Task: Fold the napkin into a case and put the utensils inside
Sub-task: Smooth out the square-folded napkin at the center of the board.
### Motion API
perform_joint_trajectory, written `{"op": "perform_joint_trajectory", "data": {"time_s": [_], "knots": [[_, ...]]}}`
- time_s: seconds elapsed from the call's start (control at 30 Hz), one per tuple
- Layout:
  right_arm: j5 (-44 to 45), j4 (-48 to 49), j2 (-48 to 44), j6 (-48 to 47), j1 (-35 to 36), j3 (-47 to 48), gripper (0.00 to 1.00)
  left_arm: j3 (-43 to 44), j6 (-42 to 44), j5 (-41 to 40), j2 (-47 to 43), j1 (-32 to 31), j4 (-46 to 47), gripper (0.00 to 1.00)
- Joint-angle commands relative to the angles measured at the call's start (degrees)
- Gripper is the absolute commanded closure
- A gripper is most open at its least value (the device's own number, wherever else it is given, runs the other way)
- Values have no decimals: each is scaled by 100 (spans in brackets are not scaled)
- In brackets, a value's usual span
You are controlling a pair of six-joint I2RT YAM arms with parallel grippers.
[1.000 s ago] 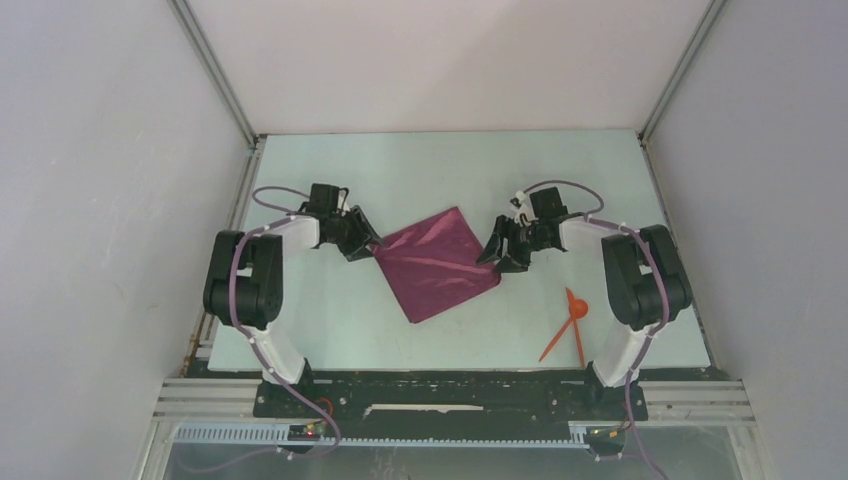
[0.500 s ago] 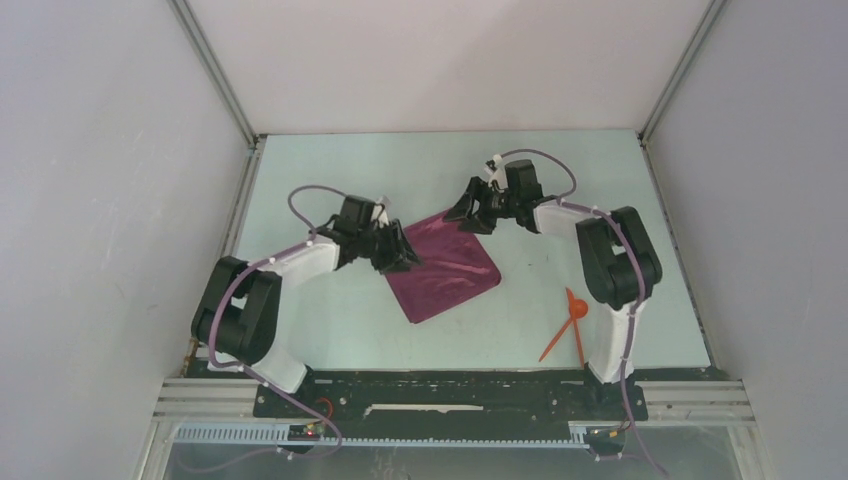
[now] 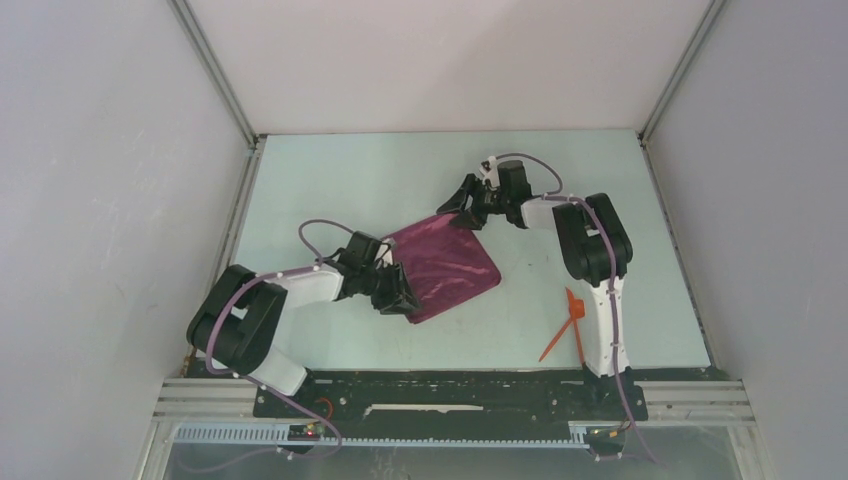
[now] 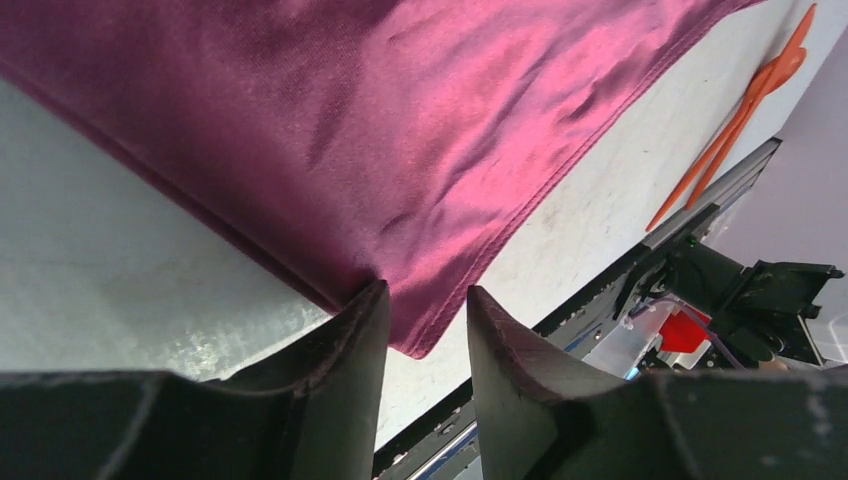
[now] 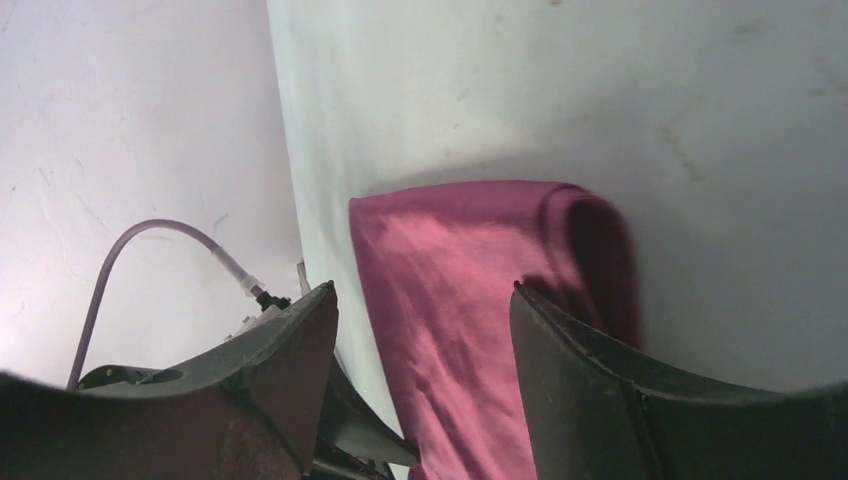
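The plum-purple napkin lies flat as a tilted square mid-table. My left gripper is low at its near-left corner. In the left wrist view the corner of the napkin lies between the two fingertips of this gripper, which stand open with a gap on each side. My right gripper hovers open at the far corner. There the napkin shows a rolled edge beneath the right gripper. The two orange-red utensils lie crossed near the right arm's base and also show as utensils in the left wrist view.
The pale green table is boxed in by white walls on the left, right and far sides. A black and metal rail carrying the arm bases runs along the near edge. The right arm's upright link stands just beside the utensils.
My left gripper has swept from the napkin's left corner down to its near-left corner. The right gripper went from the right corner to the far corner. The napkin has barely shifted.
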Motion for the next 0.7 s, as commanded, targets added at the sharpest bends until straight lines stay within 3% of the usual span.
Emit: {"op": "perform_joint_trajectory", "data": {"time_s": [0.0, 0.1, 0.23, 0.37, 0.5, 0.57, 0.67], "knots": [[-84, 105, 228, -21, -158, 287, 29, -120, 148, -180, -94, 13, 63, 57], [-55, -441, 74, -384, -156, 477, 29, -18, 274, -296, -349, 13, -216, 55], [373, -2694, -517, -1352, -93, 1025, 27, 257, 425, -329, -819, 13, -717, 48], [1838, -4396, -1810, -2086, 37, 575, 24, 432, 457, -376, -1307, -3, -1082, 42], [2087, -5209, -2555, -2270, 73, -147, 30, 379, 233, -454, -1406, -72, -1400, 44], [2179, -5316, -2884, -2233, 63, -511, 40, 218, 72, -467, -1520, -159, -1301, 47], [2314, -5262, -3169, -2207, 34, -988, 44, -9, -11, -572, -1581, -207, -1124, 52]]}}
